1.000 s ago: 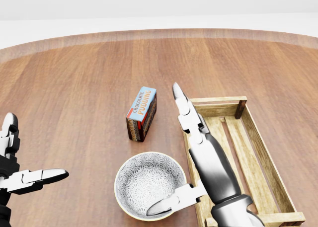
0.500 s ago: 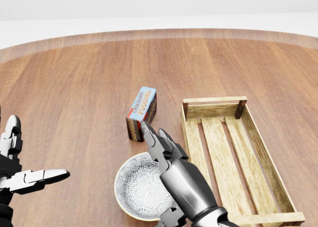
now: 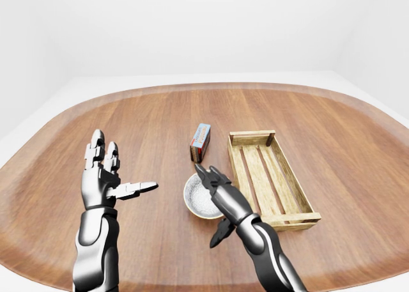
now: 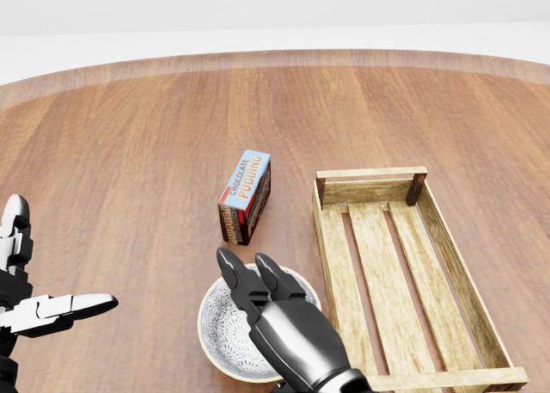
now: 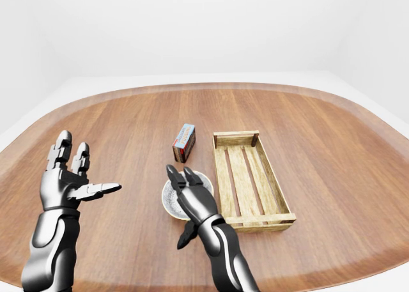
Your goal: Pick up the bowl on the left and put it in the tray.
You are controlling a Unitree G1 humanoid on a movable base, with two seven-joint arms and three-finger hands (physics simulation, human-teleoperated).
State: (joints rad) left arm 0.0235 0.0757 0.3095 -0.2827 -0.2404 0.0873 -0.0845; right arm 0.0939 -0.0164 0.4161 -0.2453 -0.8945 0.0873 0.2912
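— Where's my bowl?

— The round white ceramic bowl with the fine grey pattern (image 4: 220,324) sits at the lower middle of the head view, on the brown wooden desk (image 4: 129,152), just left of the slatted pale-wood tray (image 4: 374,264). Your grey metal right hand (image 4: 288,337) hangs over its right side, fingers (image 4: 236,277) spread, gripping nothing.

— How do I take it?

— Thumb outside the rim, fingers inside, then pinch firmly, because that glaze looks slick. I can't tell whether you're touching the rim already. Avoid the blue-topped cardboard pudding box (image 4: 247,195) just above. Your left hand (image 3: 105,177) is raised at the left, fingers splayed, empty.
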